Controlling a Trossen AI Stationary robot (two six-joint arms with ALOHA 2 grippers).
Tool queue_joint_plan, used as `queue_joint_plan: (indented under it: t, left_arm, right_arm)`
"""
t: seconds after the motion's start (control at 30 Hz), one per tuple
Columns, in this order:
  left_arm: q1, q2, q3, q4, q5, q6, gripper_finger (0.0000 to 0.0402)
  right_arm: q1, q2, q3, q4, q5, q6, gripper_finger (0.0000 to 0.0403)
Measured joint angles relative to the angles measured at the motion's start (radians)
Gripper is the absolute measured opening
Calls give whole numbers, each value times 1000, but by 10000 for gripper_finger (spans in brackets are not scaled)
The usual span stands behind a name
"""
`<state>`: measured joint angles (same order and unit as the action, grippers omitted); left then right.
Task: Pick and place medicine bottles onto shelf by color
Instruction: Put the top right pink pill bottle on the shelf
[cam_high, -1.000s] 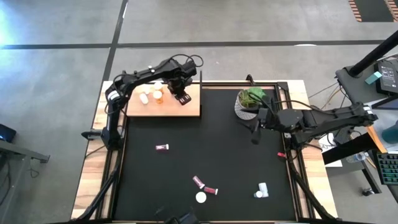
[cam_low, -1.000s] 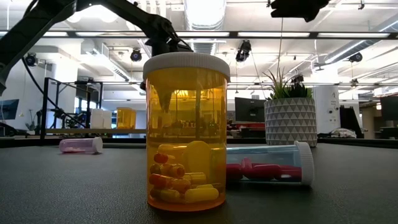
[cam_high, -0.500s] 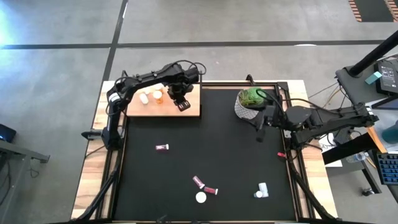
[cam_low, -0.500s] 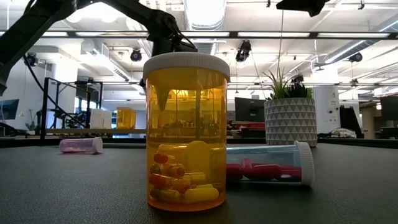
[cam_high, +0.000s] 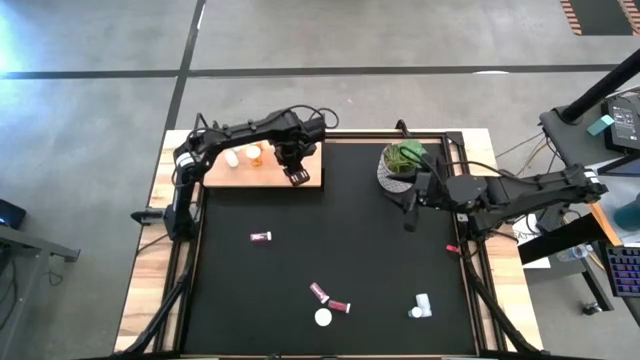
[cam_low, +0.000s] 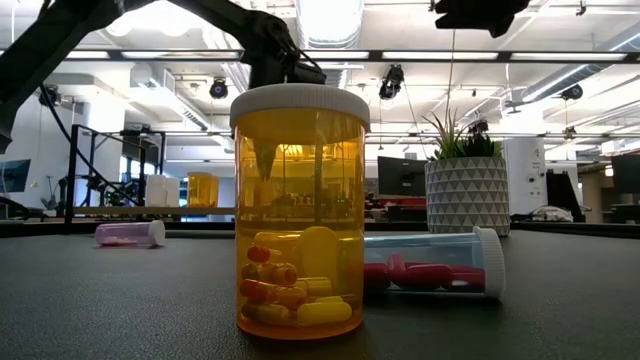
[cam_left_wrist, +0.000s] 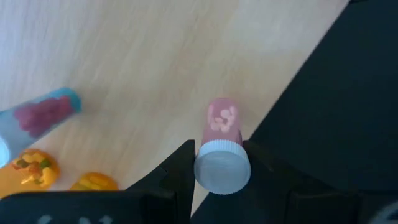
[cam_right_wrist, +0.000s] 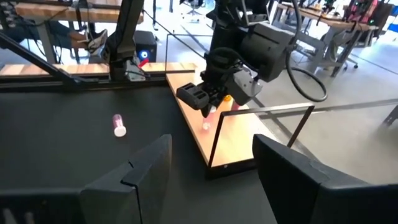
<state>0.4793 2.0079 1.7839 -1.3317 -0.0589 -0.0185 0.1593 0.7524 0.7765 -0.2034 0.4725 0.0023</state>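
Left pincer (cam_left_wrist: 219, 163) is gripping a pink-filled medicine bottle (cam_left_wrist: 221, 146) by its white cap over the shelf's (cam_high: 262, 172) edge nearest the black mat (cam_high: 350, 240). Farther along the shelf, an orange bottle (cam_high: 253, 153) and a white bottle (cam_high: 232, 158) are standing. Right pincer (cam_right_wrist: 211, 163), fingers spread wide, is hovering beside the potted plant (cam_high: 402, 165) at the desk's far right.

The left gripper (cam_high: 296, 172) hangs over the right end of the shelf, jaws clamped on a small pink bottle (cam_left_wrist: 222, 121), while the right gripper (cam_high: 409, 207) waits far right, jaws apart.
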Motion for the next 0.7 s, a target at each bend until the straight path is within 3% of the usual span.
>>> queue_joint_plan:
  t: [0.23, 0.7]
  left_arm:
    - [-1, 0, -10, 18, 0, 0, 102]
    - [0, 0, -11, 70, -2, -1, 102]
  right_arm:
    - [0, 23, 0, 0, 0, 107, 217]
    - [0, 22, 0, 0, 0, 111, 217]
